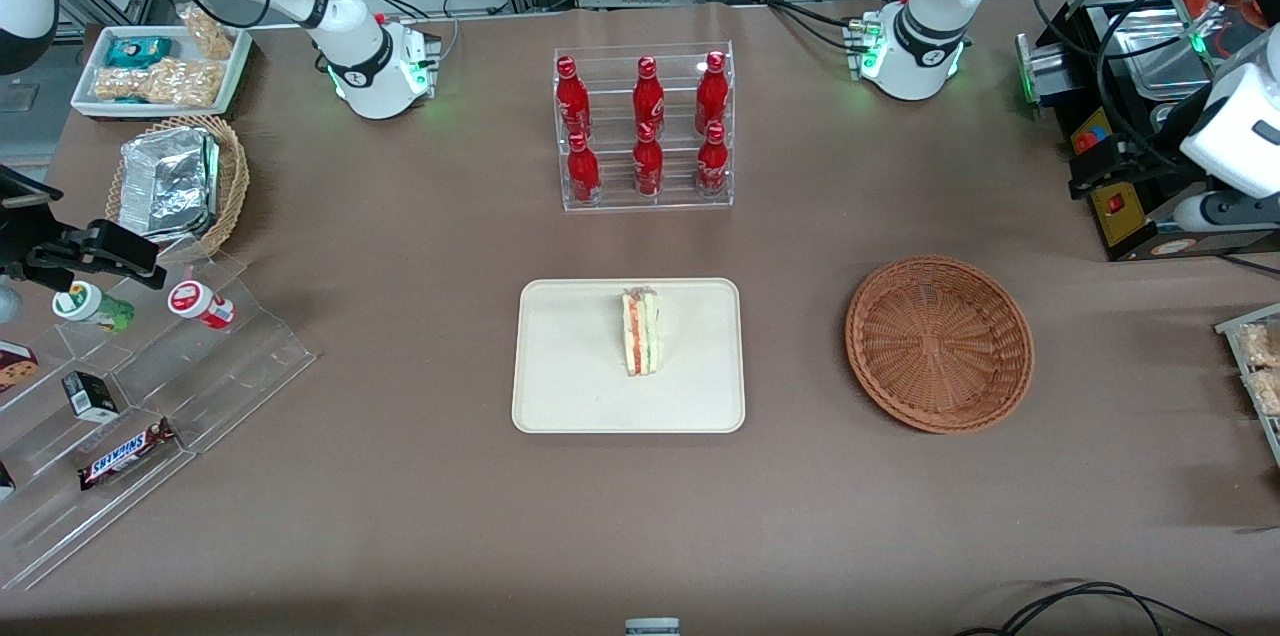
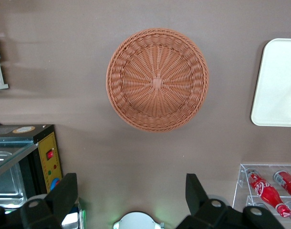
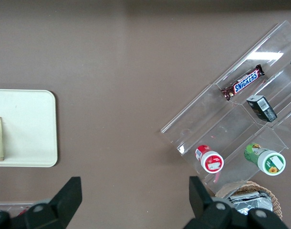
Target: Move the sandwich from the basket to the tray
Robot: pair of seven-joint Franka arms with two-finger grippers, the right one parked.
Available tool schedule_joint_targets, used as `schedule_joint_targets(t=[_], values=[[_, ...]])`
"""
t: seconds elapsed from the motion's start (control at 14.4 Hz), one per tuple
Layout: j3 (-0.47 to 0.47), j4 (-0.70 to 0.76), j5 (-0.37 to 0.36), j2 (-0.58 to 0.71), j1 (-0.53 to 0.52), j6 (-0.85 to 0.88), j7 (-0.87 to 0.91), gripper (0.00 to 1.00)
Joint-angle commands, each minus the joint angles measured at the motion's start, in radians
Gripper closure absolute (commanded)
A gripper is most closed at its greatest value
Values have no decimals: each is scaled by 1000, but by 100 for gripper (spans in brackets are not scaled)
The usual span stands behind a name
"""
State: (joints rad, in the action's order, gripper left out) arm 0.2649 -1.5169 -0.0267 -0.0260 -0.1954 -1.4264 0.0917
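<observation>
At the parked arm's end of the table, a brown chocolate bar (image 1: 125, 453) reading "SNICKERS" in blue letters lies on a clear acrylic stepped stand (image 1: 230, 366). The right wrist view shows the same wrapper from above.

The flat cream-beige rectangular tray (image 1: 570, 386) sits mid-table, nearer the front camera than the clear rack of red bottles (image 1: 645, 131). The small triangular sandwich of pale white bread (image 1: 641, 332) stands on the tray near its middle. The front view shows its orange-red and green filling layers, while the right wrist view catches only a plain bread face.

Toward the working arm's end lies the round reddish-brown woven wicker basket (image 1: 940, 344), well apart from the tray. The left wrist view shows its radiating woven floor in full.

The left arm's gripper (image 2: 131, 200) hangs high above the table near the basket, its fingers (image 2: 64, 195) spread wide and grasping nothing.
</observation>
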Motion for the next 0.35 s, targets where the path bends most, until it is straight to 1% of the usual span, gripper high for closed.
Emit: schedule_joint_targets(t=[0.0, 0.28], values=[[14, -39, 10, 46, -22, -23, -4, 0], [14, -14, 8, 41, -22, -16, -9, 0]])
